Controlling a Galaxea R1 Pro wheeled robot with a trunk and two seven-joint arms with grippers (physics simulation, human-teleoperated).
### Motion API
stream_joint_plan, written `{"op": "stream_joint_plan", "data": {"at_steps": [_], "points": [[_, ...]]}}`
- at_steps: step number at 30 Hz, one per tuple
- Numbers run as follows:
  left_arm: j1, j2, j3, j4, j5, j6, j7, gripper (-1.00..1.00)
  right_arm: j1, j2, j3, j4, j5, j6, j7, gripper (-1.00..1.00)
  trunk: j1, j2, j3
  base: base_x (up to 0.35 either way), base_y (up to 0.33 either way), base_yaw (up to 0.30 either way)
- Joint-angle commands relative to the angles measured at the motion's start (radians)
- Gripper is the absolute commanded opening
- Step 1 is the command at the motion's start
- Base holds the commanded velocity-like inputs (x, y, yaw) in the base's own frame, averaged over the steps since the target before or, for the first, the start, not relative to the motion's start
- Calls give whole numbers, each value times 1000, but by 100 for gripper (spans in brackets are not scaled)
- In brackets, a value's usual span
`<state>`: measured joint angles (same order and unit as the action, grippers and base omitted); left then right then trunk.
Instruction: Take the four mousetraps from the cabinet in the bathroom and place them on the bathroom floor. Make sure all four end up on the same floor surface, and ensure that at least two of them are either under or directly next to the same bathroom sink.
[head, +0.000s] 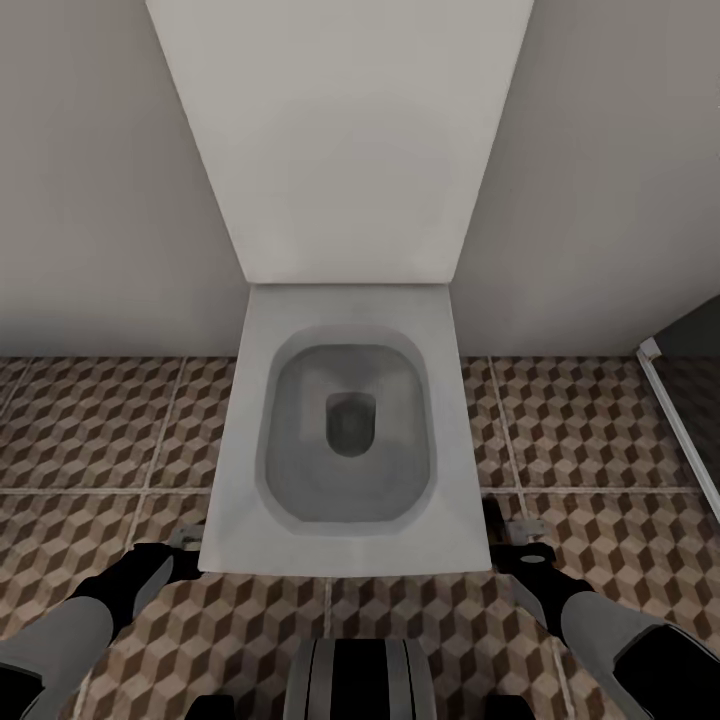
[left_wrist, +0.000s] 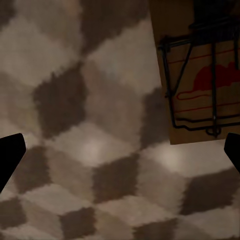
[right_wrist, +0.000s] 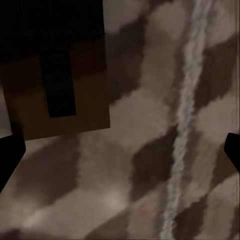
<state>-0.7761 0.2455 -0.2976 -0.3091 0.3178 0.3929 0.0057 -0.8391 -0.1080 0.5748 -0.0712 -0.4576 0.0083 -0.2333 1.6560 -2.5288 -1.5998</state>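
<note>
Two mousetraps are being set down on the bathroom floor (head: 90, 430), one beside each front corner of a white toilet (head: 345, 440), which is being faced square-on in the head view. The left end effector (head: 185, 545) is being held low beside the toilet's front left corner, and in the left wrist view its dark fingertips (left_wrist: 10, 155) are being kept wide apart with nothing between them; the left mousetrap (left_wrist: 200, 75) is lying flat on the cube-pattern tile just ahead, its wire bar and red print facing up. The right end effector (head: 520, 540) is likewise being held wide and empty beside the front right corner, and the right mousetrap (right_wrist: 57, 85) is lying flat near a pale grout line (right_wrist: 185, 120). In each wrist view the trap's long axis is running roughly along the line of the fingers, pointing away from the camera. No sink is being shown here, so this placement is probably not satisfying the sink condition. To finish the step well, each arm should be lifted straight up so the traps are not being nudged, and the remaining traps should be carried to the sink.
</note>
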Motion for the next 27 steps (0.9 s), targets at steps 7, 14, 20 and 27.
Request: {"op": "stream_joint_plan", "data": {"at_steps": [7,14,20,27], "points": [[0,1,-6,-2,7,6,0,100,0,-6,8,-2,-10,1,-3,100,0,0,-1,-105,0,0],[0,1,-6,-2,7,6,0,100,0,-7,8,-2,-10,1,-3,100,0,0,-1,-301,0,0],[0,1,-6,-2,7,6,0,100,0,-7,8,-2,-10,1,-3,100,0,0,-1,-324,0,0],[0,1,-6,-2,7,6,0,100,0,-7,7,-2,-10,1,-3,100,0,0,-1,-273,0,0]]}}
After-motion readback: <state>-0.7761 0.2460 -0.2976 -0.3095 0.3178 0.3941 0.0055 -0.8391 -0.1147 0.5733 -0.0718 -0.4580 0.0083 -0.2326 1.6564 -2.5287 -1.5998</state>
